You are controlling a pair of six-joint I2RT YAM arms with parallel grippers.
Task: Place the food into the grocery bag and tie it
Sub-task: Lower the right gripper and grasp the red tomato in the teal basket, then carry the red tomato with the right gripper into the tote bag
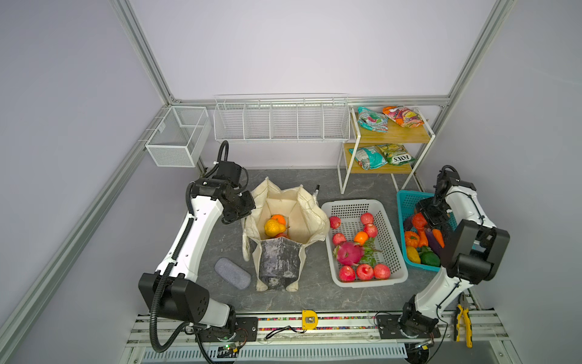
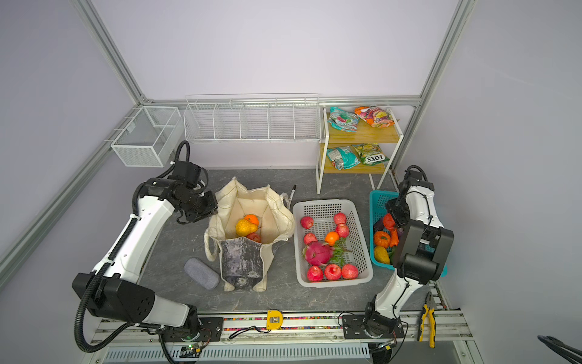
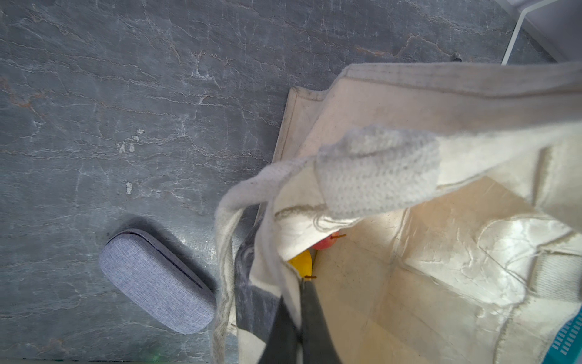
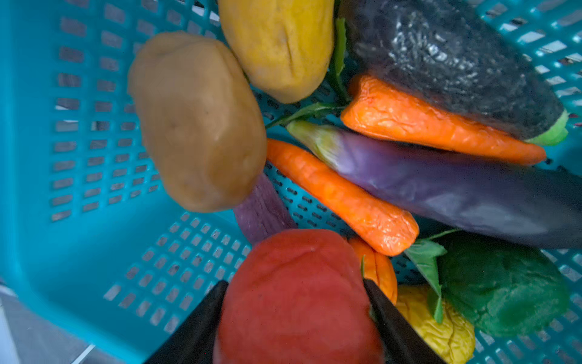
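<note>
Two fingers (image 4: pixel 195 324) flank pepper (image 4: pixel 296 299), unseen overhead

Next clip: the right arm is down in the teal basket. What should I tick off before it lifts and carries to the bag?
1. The left gripper clamps the grocery bag rim: ok.
2. Bag mouth gapes, with room above the pear: ok.
3. The right gripper has its jaws either side of the red vegetable in the teal basket: ok.
4. Grip firm enough to lift: cannot tell.
5. Nothing else pinched: cannot tell; an orange vegetable lies against one jaw.
</note>
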